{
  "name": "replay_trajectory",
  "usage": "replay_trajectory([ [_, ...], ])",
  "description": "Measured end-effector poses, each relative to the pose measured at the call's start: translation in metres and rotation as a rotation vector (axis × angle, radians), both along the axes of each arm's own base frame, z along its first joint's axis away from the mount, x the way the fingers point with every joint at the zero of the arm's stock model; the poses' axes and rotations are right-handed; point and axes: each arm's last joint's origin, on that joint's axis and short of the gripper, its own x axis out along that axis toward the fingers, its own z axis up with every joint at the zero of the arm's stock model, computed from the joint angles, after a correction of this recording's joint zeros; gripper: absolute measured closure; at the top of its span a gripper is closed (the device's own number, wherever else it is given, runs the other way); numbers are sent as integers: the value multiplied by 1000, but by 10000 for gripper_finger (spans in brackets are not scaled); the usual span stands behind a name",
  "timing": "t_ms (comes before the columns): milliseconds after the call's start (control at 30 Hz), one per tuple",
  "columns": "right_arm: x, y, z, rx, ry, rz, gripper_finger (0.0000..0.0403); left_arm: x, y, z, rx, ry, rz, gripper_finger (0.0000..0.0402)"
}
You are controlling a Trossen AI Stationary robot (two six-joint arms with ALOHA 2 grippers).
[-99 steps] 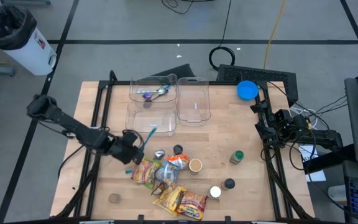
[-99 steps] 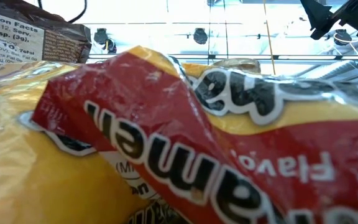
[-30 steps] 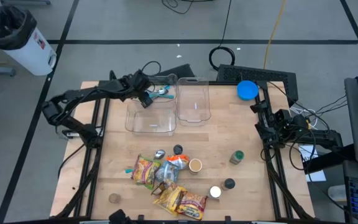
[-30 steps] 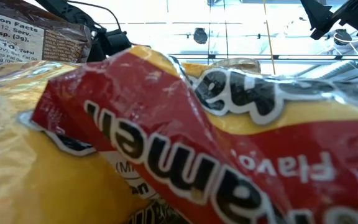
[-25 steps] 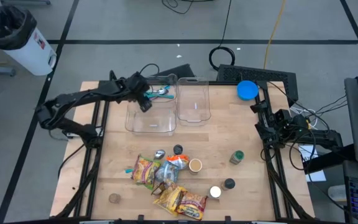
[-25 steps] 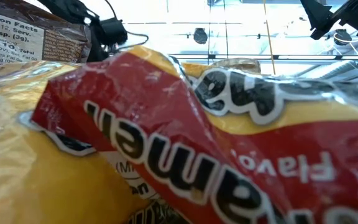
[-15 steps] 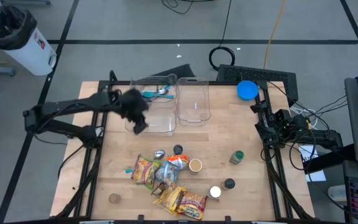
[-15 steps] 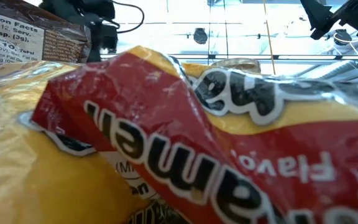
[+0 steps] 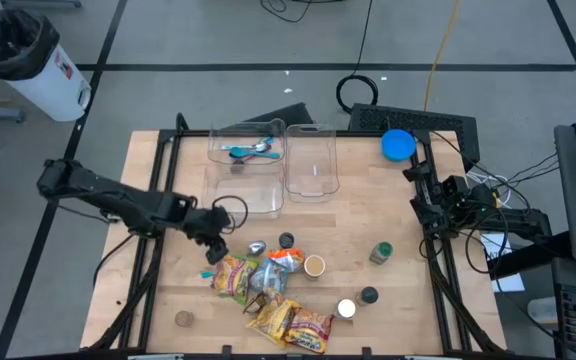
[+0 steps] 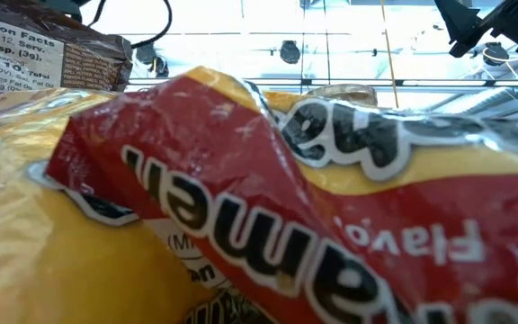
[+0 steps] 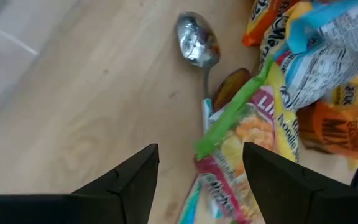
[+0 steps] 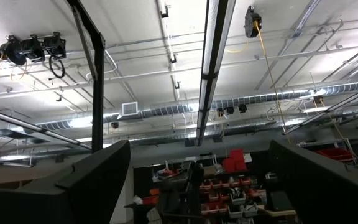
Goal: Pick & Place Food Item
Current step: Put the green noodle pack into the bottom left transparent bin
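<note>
- Left gripper (image 9: 214, 243), fingers apart and empty, hovers left of centre above the snack packets (image 9: 258, 283), beside a metal spoon (image 11: 196, 46).
- Right gripper (image 9: 438, 205), fingers apart, rests at the right edge.

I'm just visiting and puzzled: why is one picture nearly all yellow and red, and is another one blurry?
Low view: a ramen packet sits right against the lens, filling the frame, with the bright room washed out behind. Left wrist view: the spoon and snack packets look soft. High view: evenly lit.
</note>
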Motion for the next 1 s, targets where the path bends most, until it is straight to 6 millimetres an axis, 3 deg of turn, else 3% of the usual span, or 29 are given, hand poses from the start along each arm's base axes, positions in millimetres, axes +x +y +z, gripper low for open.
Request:
replay_trajectory([
  [333, 0, 0, 0, 0, 0, 0, 23, -5, -12, -17, -57, -7, 87, 160],
  [600, 0, 0, 0, 0, 0, 0, 23, -5, -15, -17, -21, -40, 59, 171],
  [800, 0, 0, 0, 0, 0, 0, 23, -2, -17, -22, -43, -16, 31, 246],
  [1000, 0, 0, 0, 0, 0, 0, 23, 0, -18, -22, -36, -32, -12, 359],
])
